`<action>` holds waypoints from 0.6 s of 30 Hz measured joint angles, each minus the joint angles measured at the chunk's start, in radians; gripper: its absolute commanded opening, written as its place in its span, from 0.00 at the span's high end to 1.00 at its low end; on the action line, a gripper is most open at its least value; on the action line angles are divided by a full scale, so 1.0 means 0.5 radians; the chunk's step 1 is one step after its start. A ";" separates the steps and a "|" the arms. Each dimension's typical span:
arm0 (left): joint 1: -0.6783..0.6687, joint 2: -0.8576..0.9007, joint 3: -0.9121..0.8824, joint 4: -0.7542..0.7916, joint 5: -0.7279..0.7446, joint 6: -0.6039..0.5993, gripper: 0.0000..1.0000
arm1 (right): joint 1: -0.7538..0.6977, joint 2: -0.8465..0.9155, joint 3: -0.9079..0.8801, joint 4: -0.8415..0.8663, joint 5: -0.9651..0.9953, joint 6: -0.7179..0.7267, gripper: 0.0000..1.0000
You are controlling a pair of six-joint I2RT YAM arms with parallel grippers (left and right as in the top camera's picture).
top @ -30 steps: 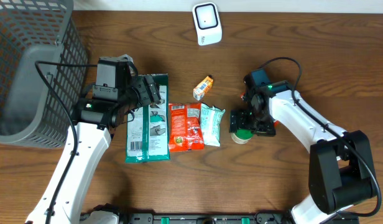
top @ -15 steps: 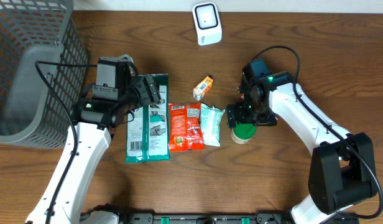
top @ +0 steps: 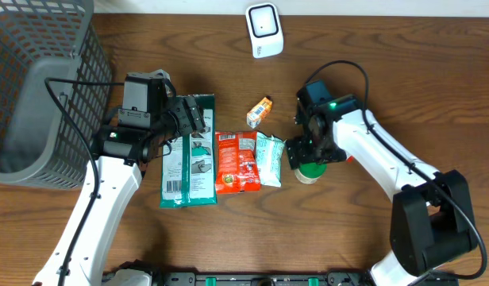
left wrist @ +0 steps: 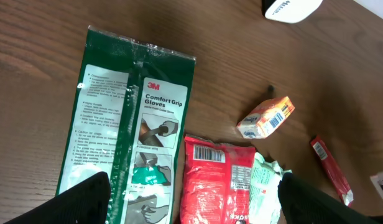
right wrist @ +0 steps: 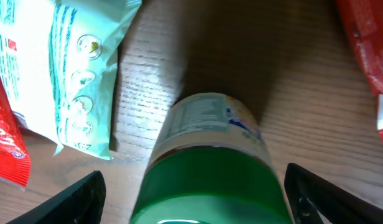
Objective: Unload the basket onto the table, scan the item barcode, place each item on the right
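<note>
Right arm has swung a little to the left since a second ago; its right pincer (top: 308,153) now hangs directly above the green-lidded jar (top: 310,171). Nothing else has shifted that we can see.

Right wrist view: the jar stands lid up on the desk (top: 403,63), and we see a finger (right wrist: 61,202) on either side of it. The jaws are wide and straddle the lid. There is a clear gap on one side; on the other the finger is very near, and we cannot tell whether it touches. The jar is not lifted.

Left pincer (top: 194,119) hovers over the top end of the green glove packet (top: 187,159), jaws spread wide, holding nothing.

Layout, from the robot's left to its right:
- grey basket (top: 38,95) at the desk's far left corner
- glove packet, lying flat
- red packet (top: 236,163), just beside it, barcode visible at its top end
- pale teal packet (top: 270,159), touching the red one
- jar, just beside the teal packet

We note a small orange box (top: 260,111) lying beyond the packets. The white scanner (top: 264,30) sits at the far edge, well apart from the jar. A narrow red packet (left wrist: 329,171) lies near the jar.
</note>
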 measured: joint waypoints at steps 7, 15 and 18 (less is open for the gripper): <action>0.000 0.000 0.000 0.000 0.000 0.000 0.14 | 0.022 0.000 -0.052 0.008 0.032 0.001 0.13; 0.000 0.000 0.000 0.000 0.000 0.000 0.14 | 0.022 -0.001 -0.188 0.146 0.044 0.000 0.19; 0.000 0.000 0.000 0.000 0.000 0.000 0.14 | 0.022 0.000 -0.223 0.185 0.060 0.001 0.20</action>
